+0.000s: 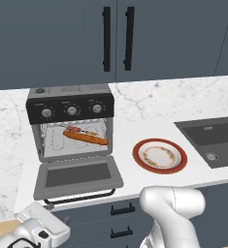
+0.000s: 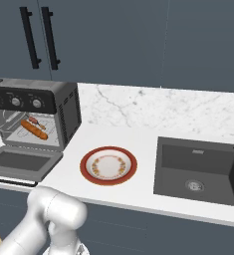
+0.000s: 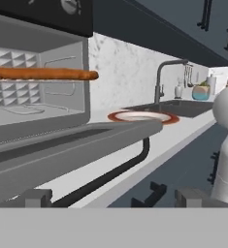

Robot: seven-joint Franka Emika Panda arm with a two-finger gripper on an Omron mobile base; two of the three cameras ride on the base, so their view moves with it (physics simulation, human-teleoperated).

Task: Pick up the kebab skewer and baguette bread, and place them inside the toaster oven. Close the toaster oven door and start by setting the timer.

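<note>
Boxy grey metal toaster oven [image 1: 71,130] on white counter [image 1: 149,131], drop-down glass door [image 1: 78,177] open, holding long orange-brown baguette [image 1: 85,138] and thin dark kebab skewer [image 1: 80,130] on wire rack; red-rimmed plate [image 1: 159,156] beside; two-finger gripper [image 3: 110,197] spread wide, empty, below door.

Baguette bread [image 1: 86,138] and kebab skewer [image 1: 81,130] inside toaster oven [image 1: 71,127], toaster oven door [image 1: 77,176] down.

oven [image 3: 38,72]: left part and top cut off by the hand view's edge
bread [image 3: 42,74]: left end runs out of the hand view
skewer [image 1: 79,130]: too small to make out single chunks (partly behind the bread)
sink [image 1: 215,140]: right side cut off in the left base view
</note>
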